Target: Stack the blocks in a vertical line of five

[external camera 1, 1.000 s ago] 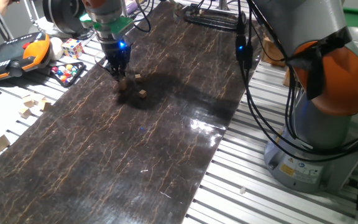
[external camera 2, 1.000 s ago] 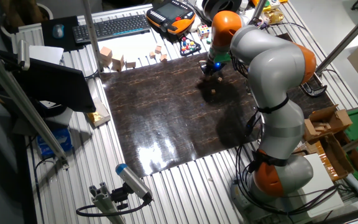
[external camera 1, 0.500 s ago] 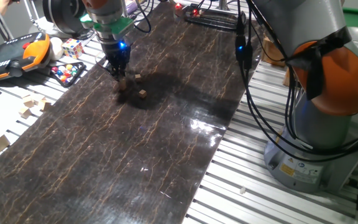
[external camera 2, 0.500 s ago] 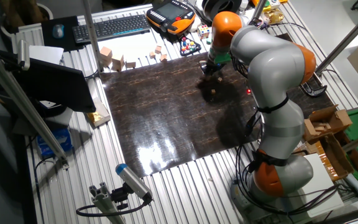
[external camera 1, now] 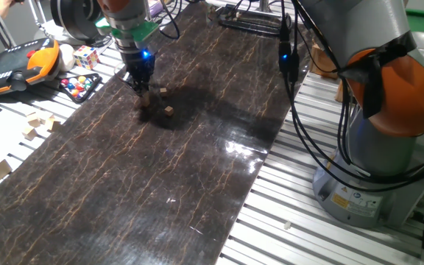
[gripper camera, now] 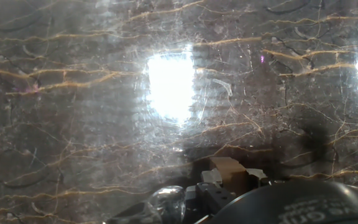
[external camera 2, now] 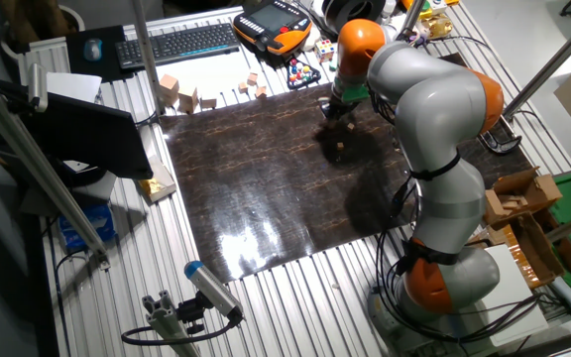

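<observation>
Dark marbled sheeting [external camera 1: 197, 169] is covering the middle of your slatted metal table [external camera 1: 285, 213], and its gold veins are catching a bright glare in the hand view. You are looking at the gripper [external camera 1: 143, 92] reaching down near the far left part of that sheet, with a small blue light glowing just above its fingers. Its fingertips are sitting low over the surface around a tiny tan block [external camera 1: 146, 96], and in the hand view one block [gripper camera: 229, 169] is showing between the finger parts at the bottom edge, but you cannot tell from these pictures whether the fingers are pressing on it or merely standing beside it. Two more blocks are lying loose on the sheet: one [external camera 1: 163, 91] just to the right of the gripper, and another [external camera 1: 168, 111] a little nearer the camera, apart from both. From the other fixed view you are seeing the gripper [external camera 2: 337, 111] at the far side of the sheet with a block [external camera 2: 338, 149] lying close below it; the rest are too small to separate there. Off the sheet, on the left, a multicoloured puzzle cube [external camera 1: 85, 57] is resting beside an orange and black control pendant [external camera 1: 17, 65], a tray of coloured balls [external camera 1: 79, 86] is sitting near them, and larger pale wooden blocks [external camera 1: 39, 125] are scattered along the slats. The arm's grey and orange base [external camera 1: 389, 110] is standing at the right, with black cables [external camera 1: 308, 110] hanging beside it.
</observation>
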`<state>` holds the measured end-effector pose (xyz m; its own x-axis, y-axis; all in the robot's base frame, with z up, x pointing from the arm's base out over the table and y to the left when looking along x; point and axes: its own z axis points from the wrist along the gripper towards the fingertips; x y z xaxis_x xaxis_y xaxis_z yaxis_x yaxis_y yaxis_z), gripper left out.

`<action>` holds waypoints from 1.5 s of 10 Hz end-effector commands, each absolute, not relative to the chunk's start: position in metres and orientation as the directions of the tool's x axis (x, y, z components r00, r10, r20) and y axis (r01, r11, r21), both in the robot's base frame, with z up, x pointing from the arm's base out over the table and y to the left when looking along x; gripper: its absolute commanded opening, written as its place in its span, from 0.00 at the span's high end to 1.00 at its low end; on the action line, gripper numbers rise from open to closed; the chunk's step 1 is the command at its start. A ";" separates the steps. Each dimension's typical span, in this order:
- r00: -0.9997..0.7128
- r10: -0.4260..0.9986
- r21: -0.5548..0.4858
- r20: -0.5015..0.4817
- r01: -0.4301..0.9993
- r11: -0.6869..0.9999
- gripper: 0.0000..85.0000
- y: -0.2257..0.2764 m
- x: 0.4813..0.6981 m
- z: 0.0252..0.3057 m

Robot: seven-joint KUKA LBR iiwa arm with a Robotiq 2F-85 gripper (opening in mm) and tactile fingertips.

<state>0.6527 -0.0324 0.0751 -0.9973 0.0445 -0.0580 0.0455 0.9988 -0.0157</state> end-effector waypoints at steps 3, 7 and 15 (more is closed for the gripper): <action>-0.998 0.043 -0.017 -0.055 0.044 0.999 0.99 -0.033 0.652 0.075; -0.998 0.041 -0.019 -0.052 0.042 0.999 0.92 -0.033 0.652 0.074; -0.997 0.050 -0.023 -0.060 0.052 0.998 0.65 -0.033 0.651 0.072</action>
<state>0.6514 -0.0326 0.0725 -0.9970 0.0493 -0.0598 0.0507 0.9984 -0.0230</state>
